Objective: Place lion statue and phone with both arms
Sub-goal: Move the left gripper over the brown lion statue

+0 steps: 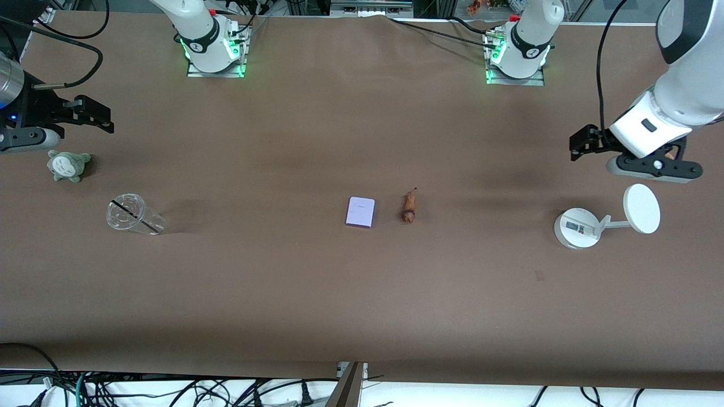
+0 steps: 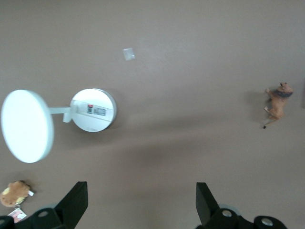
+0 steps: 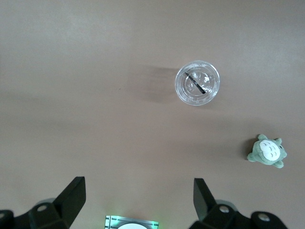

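Two items mid-table, phone [image 1: 360, 212] flat, lion [image 1: 409, 206] just beside it toward the left arm's end, long axis near-far, tail away from the camera, left gripper [image 2: 139, 202] spread wide over the stand [image 1: 577, 228], right gripper [image 3: 137, 202] spread wide, left arm moving, right arm waiting.

no legible text anywhere, white stand [image 1: 577, 228] base near the desk edge carries a small label, its print unreadable

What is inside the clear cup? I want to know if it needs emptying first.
The clear cup holds only a thin dark straw; otherwise its bottom shows through bare. No liquid is visible.
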